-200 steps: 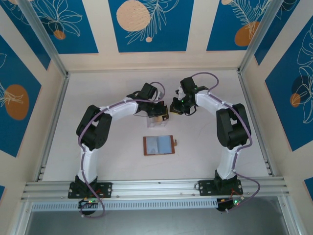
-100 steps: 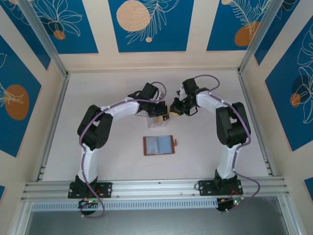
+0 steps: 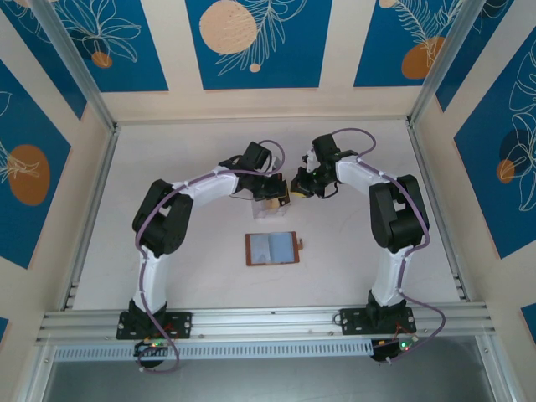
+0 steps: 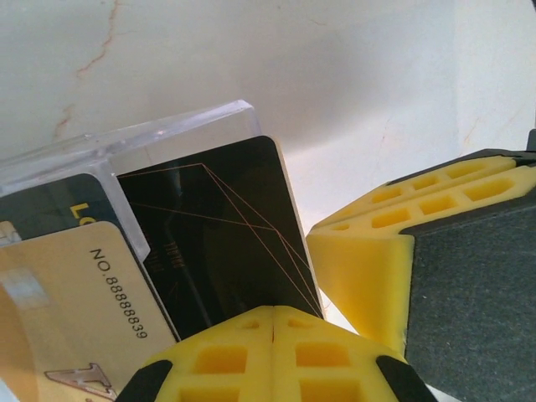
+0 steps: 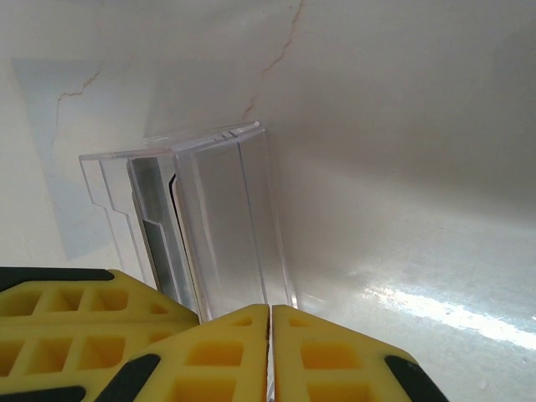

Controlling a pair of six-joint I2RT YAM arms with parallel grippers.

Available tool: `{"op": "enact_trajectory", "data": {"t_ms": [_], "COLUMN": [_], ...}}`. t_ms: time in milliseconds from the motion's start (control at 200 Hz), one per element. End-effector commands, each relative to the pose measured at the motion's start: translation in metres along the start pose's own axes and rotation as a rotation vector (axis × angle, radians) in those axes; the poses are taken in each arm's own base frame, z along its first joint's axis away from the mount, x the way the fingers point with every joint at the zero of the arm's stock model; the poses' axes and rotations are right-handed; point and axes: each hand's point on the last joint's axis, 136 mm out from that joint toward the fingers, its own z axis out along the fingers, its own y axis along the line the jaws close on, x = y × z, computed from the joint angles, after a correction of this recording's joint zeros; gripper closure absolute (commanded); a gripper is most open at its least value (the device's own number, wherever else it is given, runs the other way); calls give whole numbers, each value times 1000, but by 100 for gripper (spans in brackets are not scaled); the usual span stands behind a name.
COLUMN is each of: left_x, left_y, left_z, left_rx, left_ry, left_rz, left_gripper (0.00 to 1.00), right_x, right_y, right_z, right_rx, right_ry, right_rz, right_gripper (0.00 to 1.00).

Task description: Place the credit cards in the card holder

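Left wrist view: the left gripper [image 4: 275, 335] is seen closed, its yellow pads pressed together on the lower edge of a black card [image 4: 218, 243] that stands in a clear plastic box [image 4: 167, 130]. A gold card [image 4: 75, 310] and a dark card with yellow lettering [image 4: 54, 209] are stacked beside it in the same box. From the right wrist, the right gripper [image 5: 270, 335] is shown closed on a wall of the box, apparently to steady it. The step in hand is judged to be drawing the first card out of the box. No card is seen in the card holder [image 3: 272, 249], which lies open at the middle of the surface [image 3: 352, 251]. It is just on the near-edge side of the box and apart from it. Next, the black card has to be lifted straight out along the box walls while the box is held down. It then has to be carried toward the near edge and lined up with a grey-blue pocket. The surface is pale and marbled, framed by aluminium rails and walled by cream panels with blue leaf prints.
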Motion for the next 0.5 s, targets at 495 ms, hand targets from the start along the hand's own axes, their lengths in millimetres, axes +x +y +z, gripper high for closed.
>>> {"op": "enact_trajectory", "data": {"t_ms": [495], "left_x": [0], "left_y": [-12], "left_z": [-2], "left_rx": [-24], "left_ry": [4], "left_rz": [48], "left_gripper": [100], "right_x": [14], "right_y": [4], "right_z": [14], "right_rx": [-25], "right_ry": [64], "right_rz": [8], "right_gripper": [87]}}
